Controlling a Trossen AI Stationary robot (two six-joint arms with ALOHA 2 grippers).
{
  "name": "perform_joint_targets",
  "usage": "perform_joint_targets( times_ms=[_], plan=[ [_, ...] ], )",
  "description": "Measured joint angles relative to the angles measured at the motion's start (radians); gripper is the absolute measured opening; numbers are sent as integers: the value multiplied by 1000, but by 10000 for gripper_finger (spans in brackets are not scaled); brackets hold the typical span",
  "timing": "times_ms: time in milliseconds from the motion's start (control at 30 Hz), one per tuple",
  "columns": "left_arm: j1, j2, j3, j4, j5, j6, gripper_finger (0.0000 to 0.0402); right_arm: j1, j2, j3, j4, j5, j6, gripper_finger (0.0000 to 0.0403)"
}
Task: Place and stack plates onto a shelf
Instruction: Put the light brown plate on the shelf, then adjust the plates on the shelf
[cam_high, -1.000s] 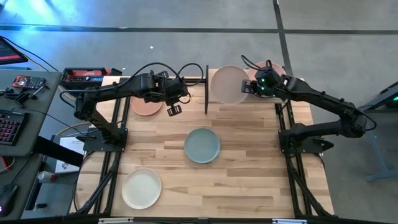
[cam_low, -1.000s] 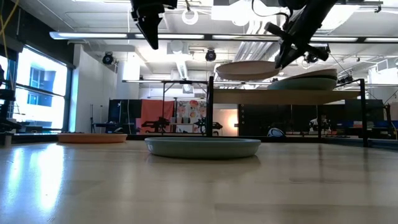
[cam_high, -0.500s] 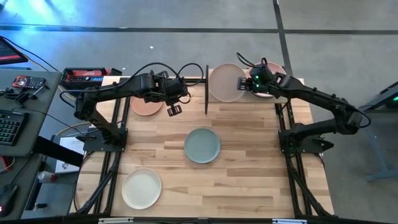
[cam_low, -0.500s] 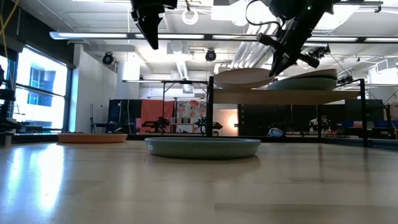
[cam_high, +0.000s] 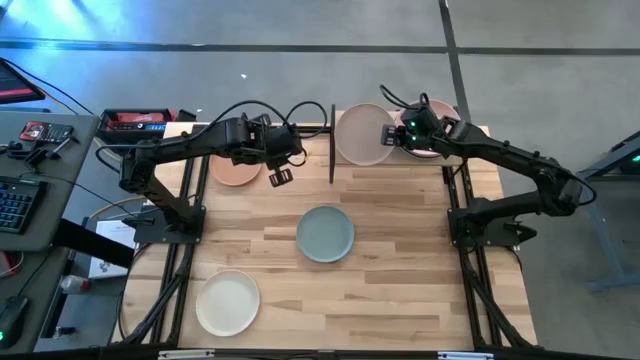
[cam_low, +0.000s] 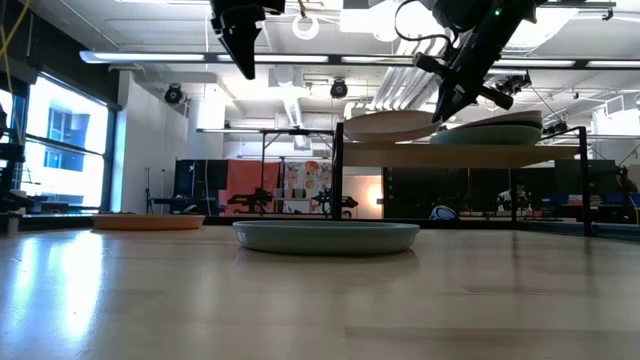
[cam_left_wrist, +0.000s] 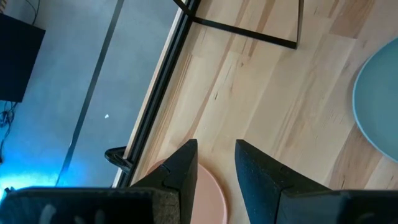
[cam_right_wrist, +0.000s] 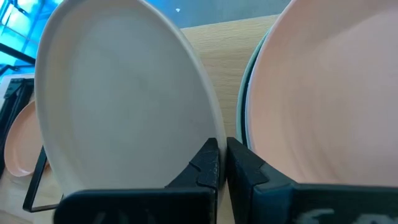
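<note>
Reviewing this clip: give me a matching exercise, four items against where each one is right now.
1. beige plate
2. blue-green plate
3. cream plate
4. left gripper

A. table centre
B. near-left table corner
C. hanging open above the table beside the peach plate
D. on the shelf, rim pinched by the right gripper

Pairs: 1-D, 2-A, 3-B, 4-C

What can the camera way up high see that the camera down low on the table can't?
Only high: the round cream-white plate near the front-left corner. Only low: the room behind, with its window and ceiling lights. Both: the round blue-green plate mid-table, the light-wood shelf, and the right gripper shut on the round beige plate.
</note>
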Motion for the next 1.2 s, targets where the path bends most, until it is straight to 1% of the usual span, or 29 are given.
perform_joint_targets(
  times_ms=[333,500,667,867,967,1133,1200],
  plan=[
    [0,0,0,1,0,-17,97,0,0,0,0,-6,-1,3],
    [0,0,0,1,0,-16,97,0,0,0,0,38,6,26],
    [0,0,0,1,0,-16,97,0,0,0,14,43,8,52],
    [0,0,0,1,0,-16,97,0,-1,0,58,43,-16,62],
    [0,0,0,1,0,-16,97,0,-9,0,72,1,-24,62],
    [0,0,0,1,0,-16,97,0,-13,0,64,-152,-29,62],
    [0,0,0,1,0,-16,97,2,-13,0,43,-171,-29,59]
  ],
)
